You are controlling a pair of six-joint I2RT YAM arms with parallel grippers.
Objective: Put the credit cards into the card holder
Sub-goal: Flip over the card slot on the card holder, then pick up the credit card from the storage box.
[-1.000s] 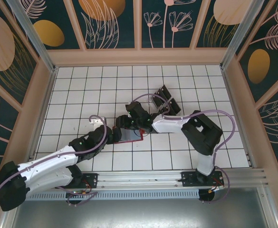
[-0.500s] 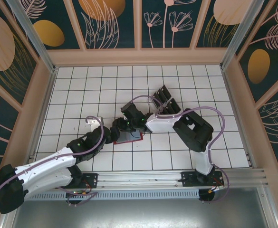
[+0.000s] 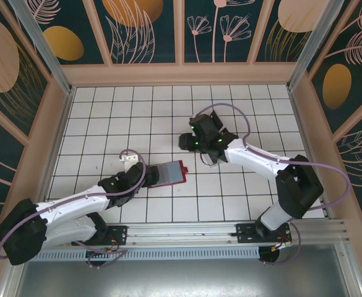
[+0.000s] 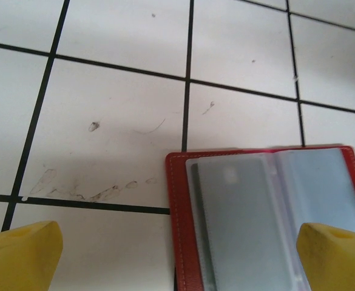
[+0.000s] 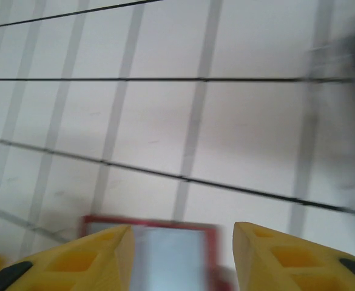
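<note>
Nearest me, left gripper [image 4: 177, 259] has its claw spread wide and empty. Its yellow tips sit either side of the near edge of the card holder [image 4: 268, 224], and I can't tell if they touch it. The holder lies open and flat on the tiled table [image 3: 106, 124] near the middle, red border up, with grey clear sleeves showing. A dark strip in the left sleeve may be a card edge, not sure. I judge it light, floppy at the fold, and likely to skate on glossy tile, so I'd pin the red border or spine, not the slick sleeves. Farther out, right gripper [image 3: 185, 141] hangs above the tiles just past the holder, claw partway apart with nothing between the tips, view blurred. The credit cards are hidden under that wrist, so I can't place them. I expect them thin, stiff and slippery: pinch by the edges.
</note>
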